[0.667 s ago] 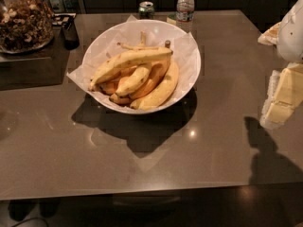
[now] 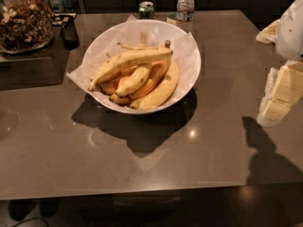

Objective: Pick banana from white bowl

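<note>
The long, curved, pale-yellow speckled banana [image 2: 130, 61] is lying topmost in the wide, paper-lined white bowl [image 2: 191, 56] on the grey table [image 2: 71, 145]. The cream-coloured tool [image 2: 277, 98] is hovering well to the right, and it is fully open. The approach is pending and calls for reaching left above the bowl.

The end effector [image 2: 277, 96] hangs at the far right edge, below the white arm [image 2: 289, 32].

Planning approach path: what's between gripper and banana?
Camera view: bare table, then the bowl rim and paper. Gripper hangs at the right edge; banana tops the pile.
</note>
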Controlling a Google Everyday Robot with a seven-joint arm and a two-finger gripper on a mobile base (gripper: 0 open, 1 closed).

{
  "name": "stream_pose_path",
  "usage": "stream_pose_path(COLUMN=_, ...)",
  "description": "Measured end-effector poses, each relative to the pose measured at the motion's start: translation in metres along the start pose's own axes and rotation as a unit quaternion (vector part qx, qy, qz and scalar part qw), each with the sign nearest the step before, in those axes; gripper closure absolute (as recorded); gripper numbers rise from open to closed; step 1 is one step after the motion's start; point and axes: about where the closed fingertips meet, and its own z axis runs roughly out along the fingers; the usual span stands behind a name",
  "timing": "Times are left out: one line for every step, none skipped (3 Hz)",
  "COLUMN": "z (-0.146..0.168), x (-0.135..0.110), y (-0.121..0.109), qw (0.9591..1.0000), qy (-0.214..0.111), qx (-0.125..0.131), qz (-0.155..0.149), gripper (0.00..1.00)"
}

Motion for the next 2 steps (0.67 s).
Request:
stream_pose_path(z=0.006, x=-0.025, y=-0.008, qw=0.9992, qy=-0.037, qx=-0.013, qz=-0.011, gripper=0.0)
stream_pose_path(z=0.02, x=-0.059, y=-0.026, qw=0.9964, qy=-0.069, qx=-0.036, qz=-0.034, gripper=0.0)
